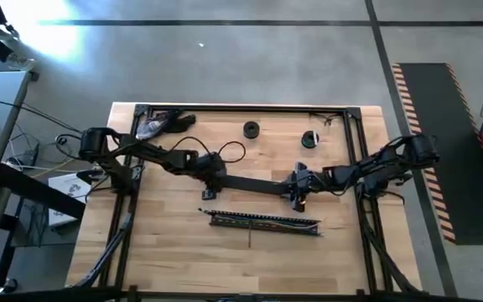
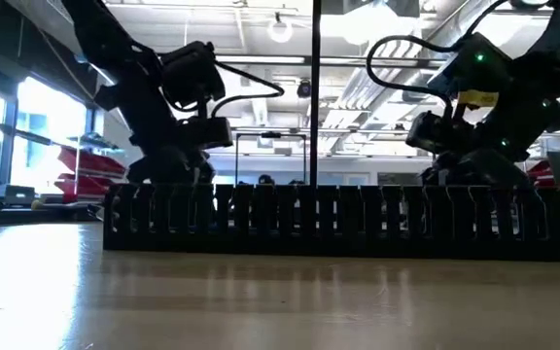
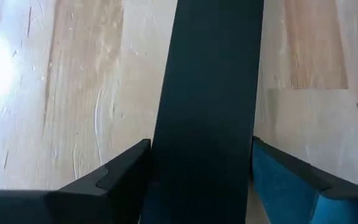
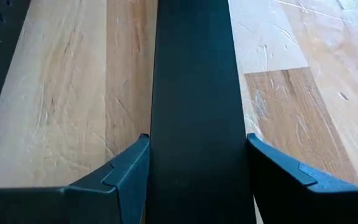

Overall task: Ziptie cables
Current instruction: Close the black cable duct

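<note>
**High view.** You are looking at one wooden table [image 1: 174, 260] carrying:
- One black slotted channel [image 1: 309, 228], lying just in front of the table's middle. The cables [image 1: 258, 220] are lying inside it, in several colours.
- One flat black strip [image 1: 254, 184], running across the table's middle.
- Two black rolls [image 1: 251, 128], sitting near the back edge.
- Two grippers. The left gripper [image 1: 216, 178] and the right gripper [image 1: 296, 190] are each holding one end of the strip.

**Low view.** The channel [image 2: 338, 219] is spanning the picture, and you cannot make out the cables here. Both grippers are hanging just behind it.

**Left wrist view.** Two fingers [image 3: 114, 180] are pressing against the strip's [image 3: 207, 93] edges.

**Right wrist view.** Two fingers [image 4: 123, 174] are clamping the strip [image 4: 194, 93] likewise.
</note>
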`<act>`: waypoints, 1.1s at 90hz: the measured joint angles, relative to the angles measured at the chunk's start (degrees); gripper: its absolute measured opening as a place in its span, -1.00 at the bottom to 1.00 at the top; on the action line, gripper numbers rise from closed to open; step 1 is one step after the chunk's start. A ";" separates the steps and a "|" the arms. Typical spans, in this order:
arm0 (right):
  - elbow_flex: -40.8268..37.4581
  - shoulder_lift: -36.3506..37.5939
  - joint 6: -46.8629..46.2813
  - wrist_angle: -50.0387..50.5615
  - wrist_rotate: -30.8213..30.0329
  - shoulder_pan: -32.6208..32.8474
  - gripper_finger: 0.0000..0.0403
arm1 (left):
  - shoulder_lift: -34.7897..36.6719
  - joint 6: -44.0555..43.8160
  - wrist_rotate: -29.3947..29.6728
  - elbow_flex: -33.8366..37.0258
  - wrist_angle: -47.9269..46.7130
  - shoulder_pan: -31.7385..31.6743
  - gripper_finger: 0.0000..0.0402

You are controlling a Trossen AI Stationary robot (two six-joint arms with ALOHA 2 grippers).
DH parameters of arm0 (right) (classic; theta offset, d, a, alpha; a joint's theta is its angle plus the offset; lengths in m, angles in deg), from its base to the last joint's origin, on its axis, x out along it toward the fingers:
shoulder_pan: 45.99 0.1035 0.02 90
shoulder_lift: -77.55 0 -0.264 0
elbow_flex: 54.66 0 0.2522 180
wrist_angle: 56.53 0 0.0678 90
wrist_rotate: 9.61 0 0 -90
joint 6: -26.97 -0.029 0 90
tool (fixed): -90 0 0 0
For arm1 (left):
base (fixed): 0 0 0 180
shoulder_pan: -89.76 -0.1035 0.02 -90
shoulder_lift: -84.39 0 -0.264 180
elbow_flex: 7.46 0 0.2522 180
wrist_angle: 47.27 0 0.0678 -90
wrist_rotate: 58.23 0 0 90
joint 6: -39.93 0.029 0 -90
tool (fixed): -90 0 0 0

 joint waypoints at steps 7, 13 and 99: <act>0.00 0.00 -0.11 0.05 0.63 0.00 0.04 | 0.02 0.23 -0.69 0.00 -0.11 0.17 0.20; 0.02 0.05 -0.08 0.12 0.92 0.00 0.04 | 0.02 0.36 -1.15 0.00 -0.27 0.30 0.20; -0.09 0.52 -1.16 -0.31 2.09 0.09 0.04 | 4.36 -12.13 0.54 24.53 51.99 1.64 0.37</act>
